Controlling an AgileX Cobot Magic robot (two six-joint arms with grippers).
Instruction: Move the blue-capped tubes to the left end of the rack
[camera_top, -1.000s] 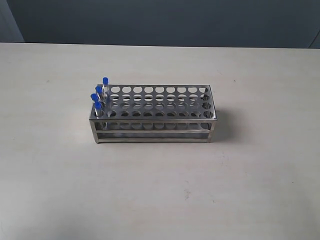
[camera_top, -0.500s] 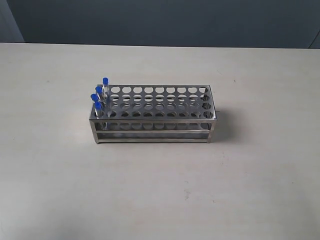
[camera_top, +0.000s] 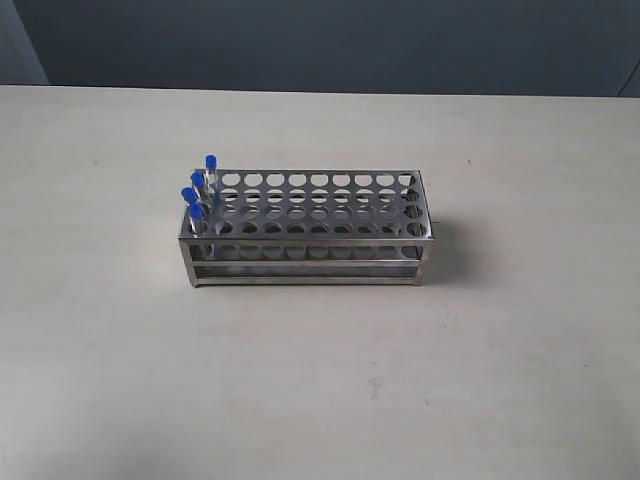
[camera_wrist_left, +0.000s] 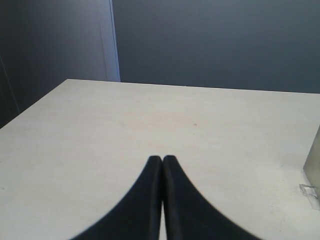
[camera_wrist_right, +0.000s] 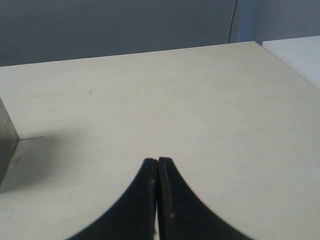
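A pale counter (camera_top: 320, 400) before a dark wall carries the rack (camera_top: 310, 243), with the blue-capped tubes (camera_top: 198, 195) clustered at its left end. The left gripper (camera_wrist_left: 162, 159) and right gripper (camera_wrist_right: 157, 161) are pinched closed, empty, clear of the rack. The job looks finished, so nudge nothing.

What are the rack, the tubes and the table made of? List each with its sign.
The rack looks like polished metal, probably steel: silvery, reflective rails. The blue-capped tubes seem clear glass or plastic, see-through; caps look plastic. The table appears pale matte laminate or wood.
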